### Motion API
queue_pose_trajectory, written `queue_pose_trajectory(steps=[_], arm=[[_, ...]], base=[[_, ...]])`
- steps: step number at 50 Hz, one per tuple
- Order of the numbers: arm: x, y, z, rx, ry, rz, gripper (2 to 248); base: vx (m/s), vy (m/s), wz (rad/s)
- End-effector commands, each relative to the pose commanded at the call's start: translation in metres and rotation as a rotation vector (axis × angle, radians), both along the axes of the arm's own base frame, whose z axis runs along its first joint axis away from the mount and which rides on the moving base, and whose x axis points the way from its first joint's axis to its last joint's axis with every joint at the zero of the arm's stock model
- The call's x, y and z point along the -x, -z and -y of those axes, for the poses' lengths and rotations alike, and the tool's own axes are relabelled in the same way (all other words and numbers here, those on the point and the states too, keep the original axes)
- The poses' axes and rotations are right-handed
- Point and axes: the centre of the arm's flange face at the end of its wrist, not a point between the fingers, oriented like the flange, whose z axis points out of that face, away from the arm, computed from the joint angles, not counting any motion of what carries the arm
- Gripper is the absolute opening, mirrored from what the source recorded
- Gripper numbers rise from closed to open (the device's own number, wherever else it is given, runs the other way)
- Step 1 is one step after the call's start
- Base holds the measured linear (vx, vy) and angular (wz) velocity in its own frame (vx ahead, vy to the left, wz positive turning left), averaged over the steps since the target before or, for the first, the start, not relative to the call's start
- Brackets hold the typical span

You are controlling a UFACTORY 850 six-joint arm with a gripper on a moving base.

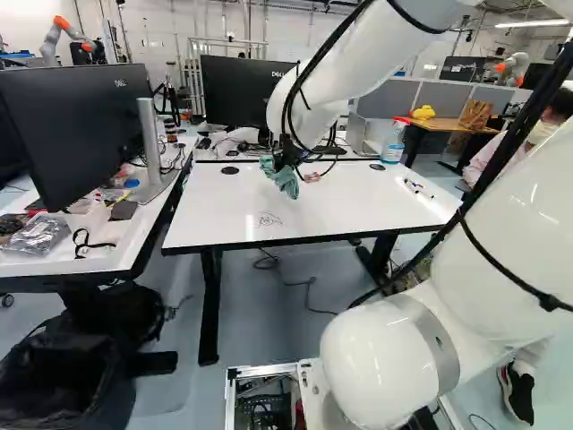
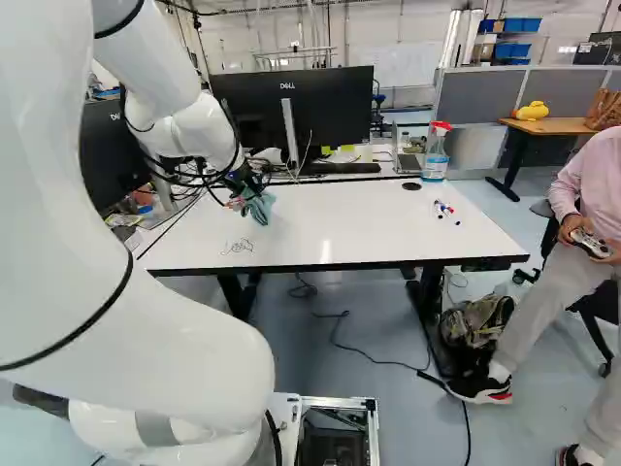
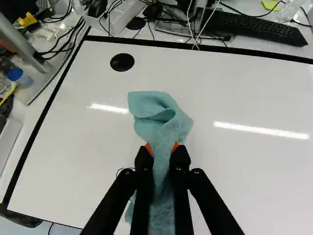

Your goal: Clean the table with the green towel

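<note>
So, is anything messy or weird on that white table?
Yes: a dark, loopy scribble is on the white table, close to the edge nearest the robot. It looks odd because it stands out against the white top. Some markers lie loose there too. I see no spill.

The white, black-edged rectangular desk (image 2: 330,221) bears a black scribble (image 2: 238,247) and slim white markers (image 2: 447,209); a clear, red-topped spray bottle (image 2: 436,157) stands beyond its far edge.

Tbl top (image 3: 83,156) smooth & v. glossy, towel (image 3: 156,110) matt cloth.
</note>
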Motion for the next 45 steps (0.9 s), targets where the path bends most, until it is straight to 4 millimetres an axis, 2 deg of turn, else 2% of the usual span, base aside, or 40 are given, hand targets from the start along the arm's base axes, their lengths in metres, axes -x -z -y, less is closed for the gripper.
queue_pose_trajectory(steps=[26,45], arm=[[0.003,0.003,-0.01,0.01,-0.025,-0.052,47],[0.01,0.008,-0.024,0.009,-0.04,-0.159,47]], base=[[0.0,0.0,0.0],[0.0,0.0,0.0]])
